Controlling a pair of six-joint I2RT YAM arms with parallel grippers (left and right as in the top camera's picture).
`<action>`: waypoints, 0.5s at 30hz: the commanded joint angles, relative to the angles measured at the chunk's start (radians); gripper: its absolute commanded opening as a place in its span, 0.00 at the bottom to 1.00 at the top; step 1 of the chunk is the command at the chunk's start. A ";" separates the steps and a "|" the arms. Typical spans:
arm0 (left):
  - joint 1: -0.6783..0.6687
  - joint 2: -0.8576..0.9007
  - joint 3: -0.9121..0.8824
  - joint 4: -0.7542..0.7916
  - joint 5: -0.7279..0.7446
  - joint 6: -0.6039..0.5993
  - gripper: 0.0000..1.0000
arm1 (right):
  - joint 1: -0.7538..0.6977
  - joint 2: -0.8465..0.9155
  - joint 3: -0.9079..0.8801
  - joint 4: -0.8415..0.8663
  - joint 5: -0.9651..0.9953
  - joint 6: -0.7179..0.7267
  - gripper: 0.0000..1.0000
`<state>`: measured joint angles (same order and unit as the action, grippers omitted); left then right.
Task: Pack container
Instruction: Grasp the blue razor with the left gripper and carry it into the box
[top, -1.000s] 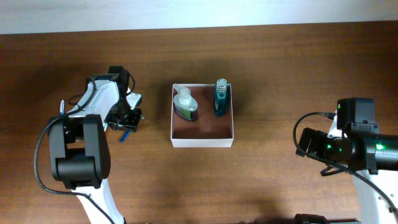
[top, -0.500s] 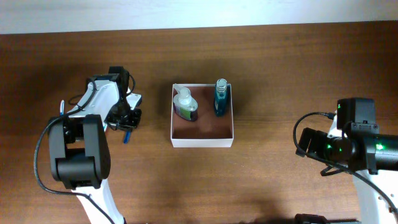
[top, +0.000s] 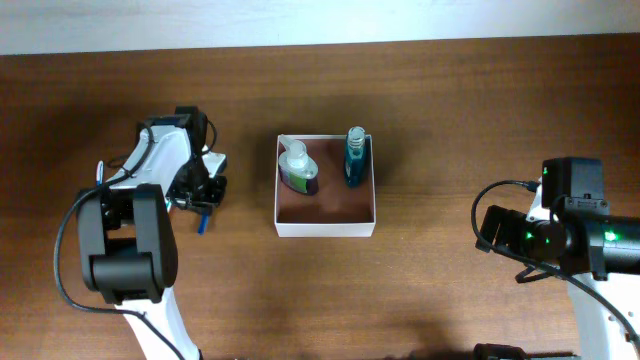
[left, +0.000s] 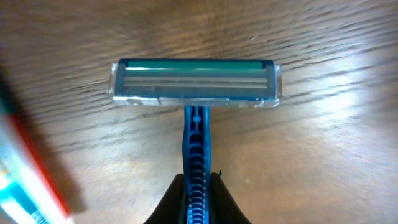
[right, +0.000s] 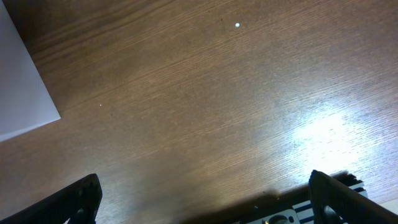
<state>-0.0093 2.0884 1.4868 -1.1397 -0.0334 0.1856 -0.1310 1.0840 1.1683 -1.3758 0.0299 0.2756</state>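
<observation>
The container (top: 326, 213) is a square white-walled box with a reddish-brown inside, at the table's middle. In it lie a purple-green bottle (top: 297, 170) and a teal bottle (top: 354, 156). My left gripper (left: 198, 186) is shut on the blue handle of a razor (left: 196, 81), whose teal head points away just above the wood. In the overhead view the razor (top: 203, 217) shows as a blue tip below the left gripper (top: 200, 195), left of the container. My right gripper (right: 205, 199) is open and empty over bare wood at the far right.
A white and red packet (left: 22, 180) lies blurred at the left edge of the left wrist view. A white corner of the container (right: 22, 87) shows in the right wrist view. The right arm (top: 560, 235) sits at the table's right side.
The left gripper with the razor has shifted slightly; the razor's blue tip now points more straight down. The right arm has not moved.
</observation>
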 joint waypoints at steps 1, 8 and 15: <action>-0.027 -0.189 0.075 -0.023 0.012 -0.027 0.00 | 0.006 0.001 -0.007 0.004 0.016 -0.009 0.99; -0.212 -0.544 0.074 0.010 0.028 0.079 0.01 | 0.006 0.001 -0.007 0.007 0.016 -0.009 0.99; -0.474 -0.630 0.067 0.024 0.030 0.291 0.01 | 0.006 0.001 -0.007 0.006 0.016 -0.009 0.99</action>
<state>-0.4122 1.4189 1.5715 -1.1137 -0.0139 0.3325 -0.1310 1.0840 1.1675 -1.3720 0.0299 0.2752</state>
